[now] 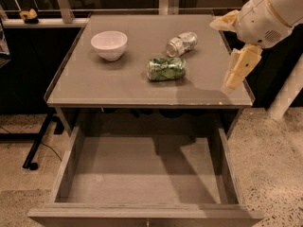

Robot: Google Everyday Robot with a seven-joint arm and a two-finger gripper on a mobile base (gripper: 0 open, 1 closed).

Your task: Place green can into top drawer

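Surface [118,86] filled the upper half of the camera view, with the top drawer [142,174] pulled fully out below its front edge: flat bottom bare, partly in shadow, front panel cut off at the lower edge of view. The arm [271,7] came in from the upper right corner and most of it was out of view. The tool [240,65] hung at the surface's right edge, raised above it, nothing visibly in it. Couldn't tell how far open it was; the pale parts overlapped from this angle. A white bowl [109,45] sat upright at back left, well apart from everything else. The green can [166,69] lay on its side a bit right of the surface's middle, not in the drawer, not touched. Key relation: the can lay from the tool toward the bowl side and lower down, so my read is the tool had to travel inward over the surface and drop. The can's long axis ran roughly parallel to the front edge, silver ends facing the sides, so a grasp across the short width looked simplest. A silver can [182,43], also on its side, lay just behind and clear of the green one, close enough to get bumped on approach. A small yellow object [29,15] on the back ledge was too small to identify.
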